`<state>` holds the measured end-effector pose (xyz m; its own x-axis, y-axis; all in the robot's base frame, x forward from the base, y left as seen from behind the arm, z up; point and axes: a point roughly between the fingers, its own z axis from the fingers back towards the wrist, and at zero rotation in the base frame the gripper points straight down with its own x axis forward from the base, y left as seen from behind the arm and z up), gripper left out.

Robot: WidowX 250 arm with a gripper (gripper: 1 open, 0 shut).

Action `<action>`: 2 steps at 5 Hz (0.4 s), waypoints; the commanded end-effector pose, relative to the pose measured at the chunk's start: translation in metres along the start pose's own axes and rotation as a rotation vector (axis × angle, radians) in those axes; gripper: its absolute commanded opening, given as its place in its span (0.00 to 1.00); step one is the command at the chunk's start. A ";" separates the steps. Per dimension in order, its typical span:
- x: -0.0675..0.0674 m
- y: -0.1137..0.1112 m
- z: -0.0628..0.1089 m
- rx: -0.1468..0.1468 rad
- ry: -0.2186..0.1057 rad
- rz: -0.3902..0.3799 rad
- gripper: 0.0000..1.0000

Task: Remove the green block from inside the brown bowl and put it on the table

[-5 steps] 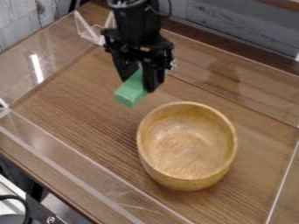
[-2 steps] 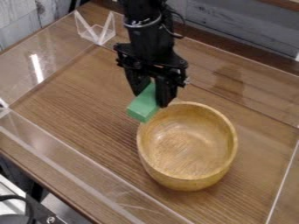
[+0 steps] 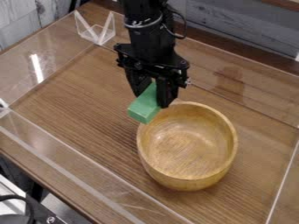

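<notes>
Green block (image 3: 142, 107): bright green bar, tilted, lower end down and to the left. It is held between the black fingers of the gripper (image 3: 153, 92), whose jaws stand partly apart and are closed on the block's upper portion. Only the lower part of the block shows below the fingertips. The block is outside the brown bowl (image 3: 187, 145), just beside the rim at about the bowl's 10 o'clock. Whether its lower corner touches the table or hangs just above it cannot be told from this view.

Brown bowl: round, light wood, visible grain, thick rim, upright. Interior shows bare wood only. It sits right of centre and toward the near side of the table (image 3: 70, 114).

Gripper and arm: black, pointing straight down, arm rising out of the top edge of the view at about 12 o'clock from the block.

Surface: brown wood-grain tabletop, glossy, with pale glare streaks at the far left and along the far edge. Low clear plastic walls (image 3: 47, 153) border it; the near wall runs diagonally across the lower left. A small clear angular piece (image 3: 96, 31) stands at the far left, roughly 11 o'clock from the block; its nature is unclear.

Room: grey plank-like backdrop (image 3: 233, 22) behind the table at upper right.
</notes>
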<state>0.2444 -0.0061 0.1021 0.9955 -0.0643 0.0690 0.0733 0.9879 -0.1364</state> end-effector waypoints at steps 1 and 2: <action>0.003 -0.005 0.012 0.005 -0.053 -0.014 0.00; 0.001 -0.007 0.013 0.004 -0.056 -0.015 0.00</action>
<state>0.2410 -0.0093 0.1031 0.9951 -0.0655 0.0743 0.0754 0.9875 -0.1386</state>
